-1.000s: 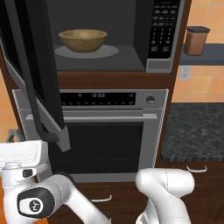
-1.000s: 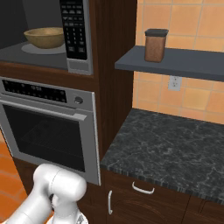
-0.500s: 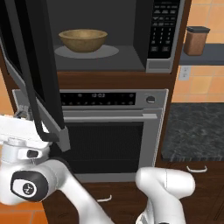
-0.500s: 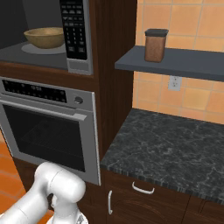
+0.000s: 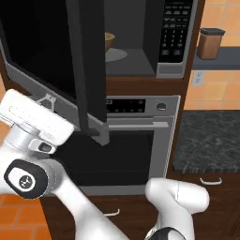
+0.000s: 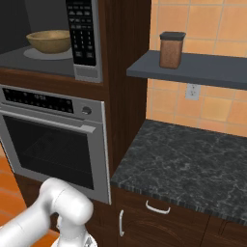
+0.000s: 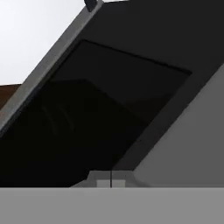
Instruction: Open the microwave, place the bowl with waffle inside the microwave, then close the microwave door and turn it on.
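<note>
Dark wood cabinetry frames a built-in microwave [image 5: 140, 42] above a silver oven [image 5: 136, 140], with orange tile and a black stone counter [image 6: 193, 164] off to the right.

From my left base camera, the microwave door [image 5: 56, 61] hangs partly open on its left hinge, its dark glass panel swung out toward me and covering most of the cavity. My white arm rises at lower left, and my gripper [image 5: 47, 101] sits against the door's silver lower edge. Past the door's edge I see just a sliver of the bowl [image 5: 109, 42] on the grey turntable.

My right base camera looks in from the other side and shows the whole tan bowl [image 6: 49, 41] inside the cavity, left of the black keypad. Whether there is a waffle in view, I can't make out. A brown canister [image 6: 171, 49] stands on a grey shelf [image 6: 202, 70] to the right.

My hand camera faces the door's dark glass up close, and my fingertips [image 7: 107, 180] are pressed together, holding nothing.
</note>
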